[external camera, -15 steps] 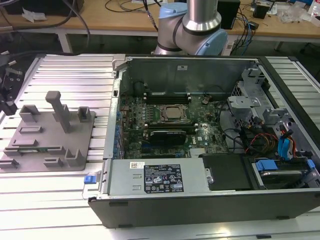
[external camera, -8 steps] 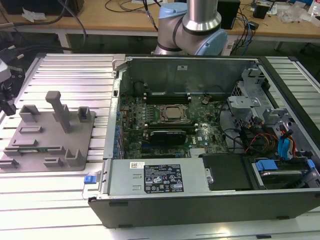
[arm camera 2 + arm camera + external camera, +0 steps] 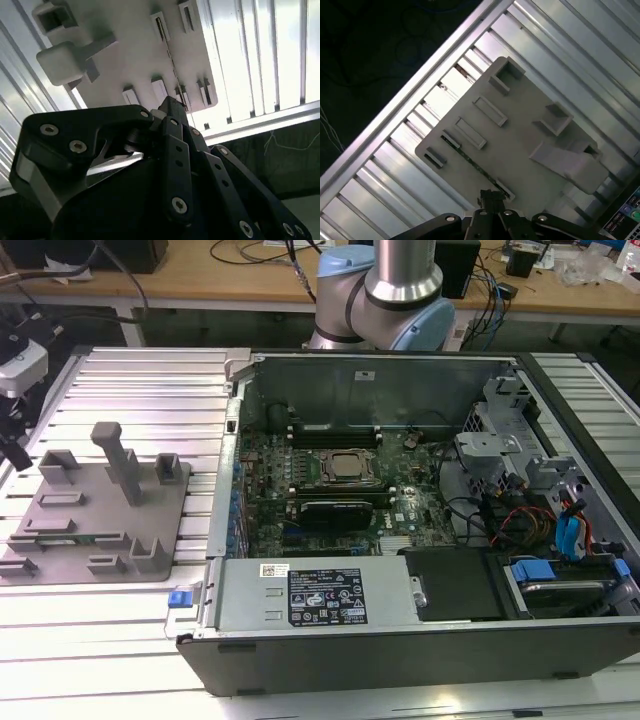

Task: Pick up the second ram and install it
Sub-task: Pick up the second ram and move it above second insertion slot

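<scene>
The second ram (image 3: 72,538) is a slim green stick standing on edge in low holders on the grey fixture plate (image 3: 60,510), at the exterior view's left, outside the computer case. Both wrist views look down on it as a thin dark line, the ram (image 3: 470,160) running across the plate (image 3: 520,145) between small slot blocks, and the ram (image 3: 171,62) again from the other side. My gripper (image 3: 492,197) hangs well above the plate with its black fingers (image 3: 170,107) drawn together and nothing between them, its tips lined up over one end of the stick.
The open computer case (image 3: 240,490) lies at the exterior view's right of the plate, with the processor socket (image 3: 345,468), long black memory slots (image 3: 335,430) behind it and a black card (image 3: 340,510) in front. A tall grey post (image 3: 120,460) rises from the plate. Ribbed metal table (image 3: 130,375) surrounds it.
</scene>
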You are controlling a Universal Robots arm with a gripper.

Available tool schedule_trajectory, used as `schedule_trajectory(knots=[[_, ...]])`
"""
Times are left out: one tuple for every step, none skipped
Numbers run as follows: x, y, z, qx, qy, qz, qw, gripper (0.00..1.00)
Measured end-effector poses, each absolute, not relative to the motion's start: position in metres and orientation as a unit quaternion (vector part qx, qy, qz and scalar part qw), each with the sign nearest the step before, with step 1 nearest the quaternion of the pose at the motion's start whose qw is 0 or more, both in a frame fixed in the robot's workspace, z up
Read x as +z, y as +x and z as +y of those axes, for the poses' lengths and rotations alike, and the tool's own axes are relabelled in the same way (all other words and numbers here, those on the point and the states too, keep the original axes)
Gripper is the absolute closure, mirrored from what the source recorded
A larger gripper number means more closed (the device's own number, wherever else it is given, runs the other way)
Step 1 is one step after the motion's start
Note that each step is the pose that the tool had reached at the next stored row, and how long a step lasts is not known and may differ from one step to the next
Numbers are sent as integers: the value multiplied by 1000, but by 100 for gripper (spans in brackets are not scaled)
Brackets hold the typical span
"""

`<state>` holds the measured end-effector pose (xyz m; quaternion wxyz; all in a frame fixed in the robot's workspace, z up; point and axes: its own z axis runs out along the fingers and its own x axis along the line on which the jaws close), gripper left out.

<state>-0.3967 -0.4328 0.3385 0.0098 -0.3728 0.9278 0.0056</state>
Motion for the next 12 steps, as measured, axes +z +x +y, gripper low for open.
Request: schedule_trajectory(knots=[[338,-397,-433,6,-383,924,10,92],[338,-397,-433,5,-397,918,9,92],[338,-397,-433,4,-414,910,8,92],[338,-397,-433,3,-420,907,8,92],[338,-397,-433,3,-427,904,8,92],[338,-397,-432,2,-437,899,8,92],[338,-397,-432,1,-444,896,7,92],[338,-397,-432,1,-449,893,7,92],[338,-397,-432,1,-457,889,7,92],[338,-397,-432,0,-466,885,7,92],[338,-397,-432,0,-472,882,6,92],[338,-397,-432,0,-485,874,6,92]])
